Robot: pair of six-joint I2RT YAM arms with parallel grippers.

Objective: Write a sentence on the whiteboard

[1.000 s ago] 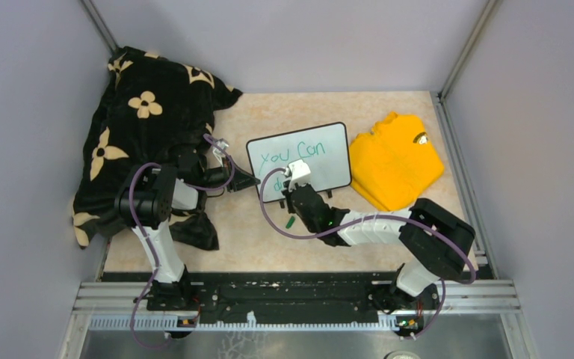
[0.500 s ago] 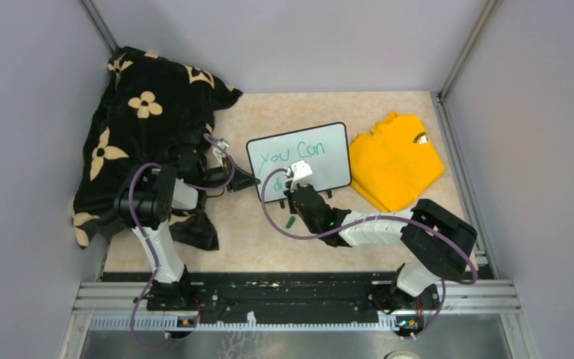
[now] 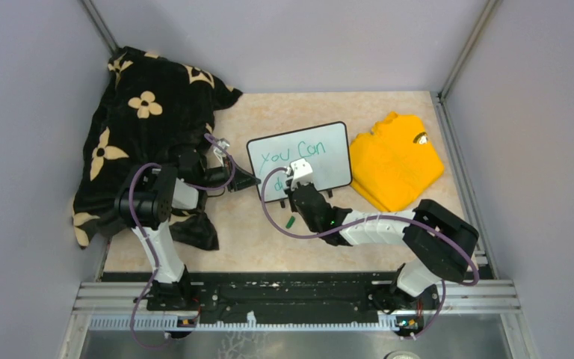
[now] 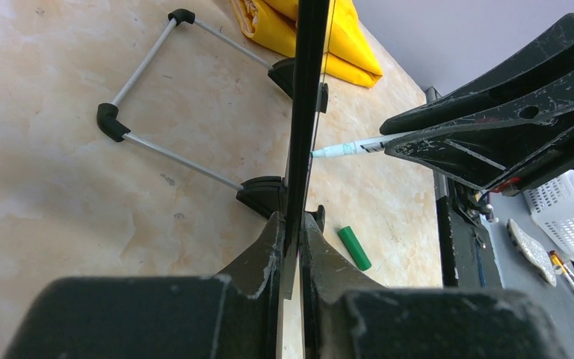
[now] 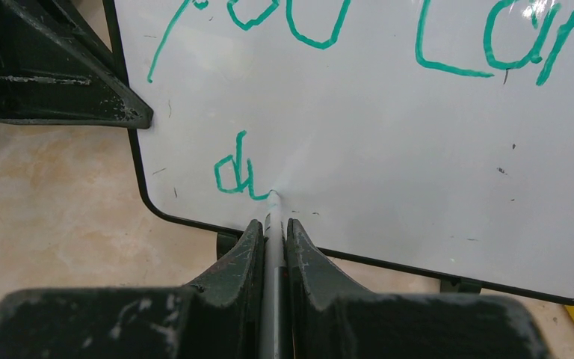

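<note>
The whiteboard point(image 3: 327, 166) stands upright on its feet mid-table, with green writing "You Can" and a lower "d" plus a stroke point(image 5: 235, 176). My left gripper point(image 3: 252, 181) is shut on the board's left edge, and the left wrist view shows the thin black frame point(image 4: 310, 90) pinched between the jaws point(image 4: 291, 223). My right gripper point(image 5: 273, 224) is shut on a white marker point(image 5: 271, 213), whose tip touches the board just right of the lower writing. From the side, the marker point(image 4: 351, 147) meets the board face. A green cap point(image 3: 289, 222) lies on the table below the board.
A folded yellow shirt point(image 3: 394, 161) lies right of the board. A black blanket with cream flowers point(image 3: 146, 120) is heaped at the left, beside the left arm. The board's wire stand legs point(image 4: 161, 149) stick out behind it. Grey walls enclose the table.
The right arm with the marker has crept very slightly to the right along the board. The left gripper and the board have stayed still.
</note>
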